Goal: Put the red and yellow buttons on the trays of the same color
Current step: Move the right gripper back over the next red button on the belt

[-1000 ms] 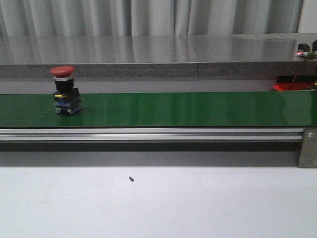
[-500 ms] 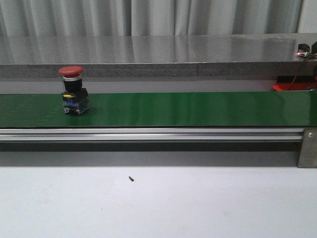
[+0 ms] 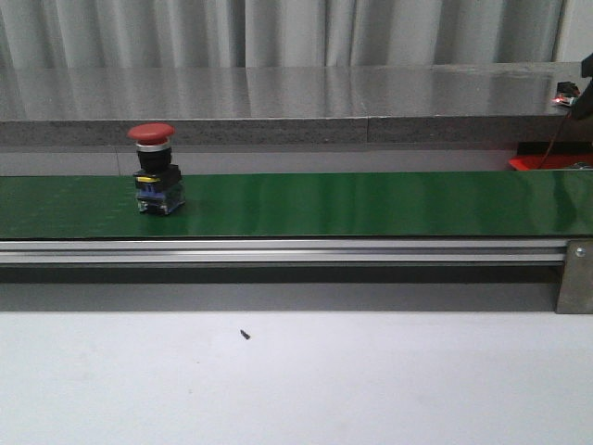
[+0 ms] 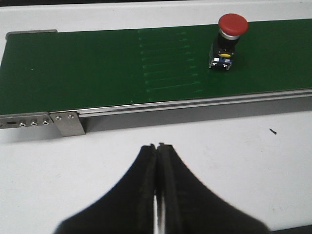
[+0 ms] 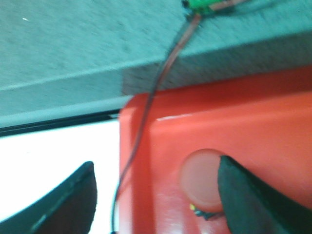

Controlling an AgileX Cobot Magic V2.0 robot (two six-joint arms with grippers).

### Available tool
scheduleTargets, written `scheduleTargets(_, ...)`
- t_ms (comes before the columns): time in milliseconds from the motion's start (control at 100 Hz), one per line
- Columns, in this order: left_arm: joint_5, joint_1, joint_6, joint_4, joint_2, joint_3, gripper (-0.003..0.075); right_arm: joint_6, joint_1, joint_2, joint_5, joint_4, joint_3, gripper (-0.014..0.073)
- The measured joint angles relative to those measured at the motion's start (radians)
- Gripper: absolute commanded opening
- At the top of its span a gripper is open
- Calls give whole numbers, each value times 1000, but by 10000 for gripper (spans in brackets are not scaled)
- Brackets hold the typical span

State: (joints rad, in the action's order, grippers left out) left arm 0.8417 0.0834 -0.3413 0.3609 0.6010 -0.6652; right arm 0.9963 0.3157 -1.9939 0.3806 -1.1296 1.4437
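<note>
A red button (image 3: 156,171) with a black and blue base stands upright on the green conveyor belt (image 3: 371,204), left of the middle; the left wrist view shows the same red button (image 4: 229,41) far from my fingers. My left gripper (image 4: 157,146) is shut and empty over the white table, short of the belt. My right gripper (image 5: 156,163) is open above the near corner of the red tray (image 5: 253,122). A second red button (image 5: 202,178) lies in that tray beside one finger. The yellow buttons and yellow tray are out of view.
The belt's aluminium rail (image 3: 278,250) runs along its front edge, with a bracket (image 3: 576,276) at the right end. A grey ledge (image 3: 278,102) lies behind the belt. A thin wire (image 5: 161,78) hangs over the tray's corner. A small black speck (image 3: 245,334) lies on the white table.
The red button on the belt has travelled to the right, still upright. Nothing else in the front view has visibly moved except my right gripper at the right edge.
</note>
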Motion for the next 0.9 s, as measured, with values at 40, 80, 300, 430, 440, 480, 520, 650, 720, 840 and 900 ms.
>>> scheduleTargets(40, 0, 0, 0, 0, 0, 0, -20, 4, 0, 19, 21, 0, 0, 526)
scheduleTargets(80, 0, 0, 0, 0, 0, 0, -20, 7, 0, 36, 45, 2, 0, 526)
scheduleTargets(300, 0, 0, 0, 0, 0, 0, -20, 48, -22, 97, 225, 8, 2, 526)
scheduleTargets(430, 0, 0, 0, 0, 0, 0, -20, 102, -61, 106, 365, 18, 2, 526)
scheduleTargets(440, 0, 0, 0, 0, 0, 0, -20, 109, -64, 106, 372, 18, 2, 526)
scheduleTargets(480, 0, 0, 0, 0, 0, 0, -20, 126, -80, 106, 410, 20, 2, 526)
scheduleTargets(520, 0, 0, 0, 0, 0, 0, -20, 148, -99, 106, 444, 22, 2, 526)
scheduleTargets(650, 0, 0, 0, 0, 0, 0, -20, 226, -164, 106, 530, 29, 2, 526)
scheduleTargets(720, 0, 0, 0, 0, 0, 0, -20, 267, -206, 106, 562, 31, 2, 526)
scheduleTargets(840, 0, 0, 0, 0, 0, 0, -20, 328, -279, 106, 594, 36, 2, 526)
scheduleTargets(900, 0, 0, 0, 0, 0, 0, -20, 354, -316, 106, 605, 38, 2, 526)
